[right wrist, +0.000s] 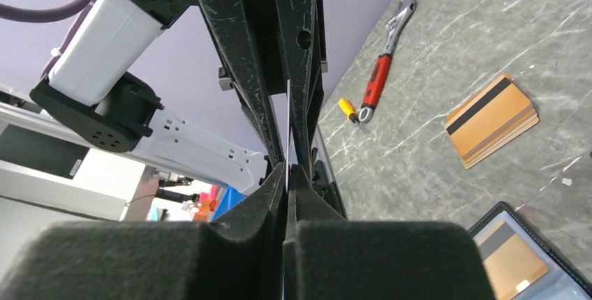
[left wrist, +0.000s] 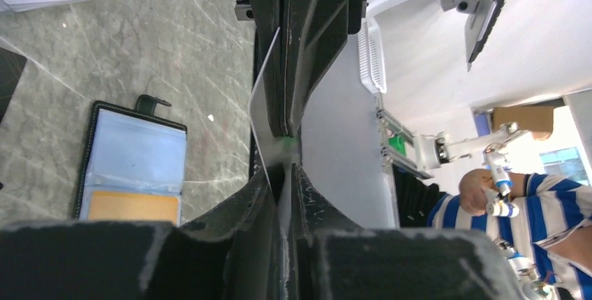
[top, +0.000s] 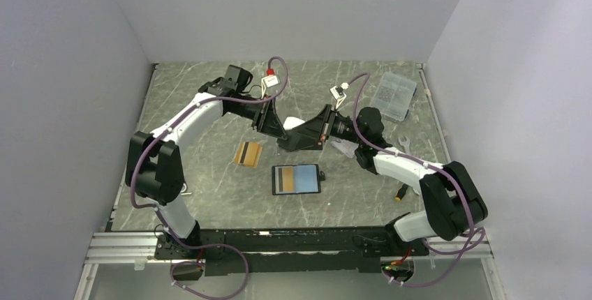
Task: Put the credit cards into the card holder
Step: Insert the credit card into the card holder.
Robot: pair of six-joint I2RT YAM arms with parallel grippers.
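Right now my left gripper [left wrist: 287,174] is opening and my right gripper [right wrist: 287,174] pinches the silver card [left wrist: 264,111] aloft near the open card holder [left wrist: 132,150], so I fear a mistimed release drops or bends it.

A clear plastic box [top: 393,95] of small parts sits at the upper right of the top view, on a grey marbled table [top: 209,199]. In the right wrist view a red-handled adjustable wrench [right wrist: 378,80] lies upper centre, with a small yellow-and-black screwdriver [right wrist: 347,109] just beside its handle end. A person in a blue-and-white striped shirt [left wrist: 551,216] fills the left wrist view's lower right.
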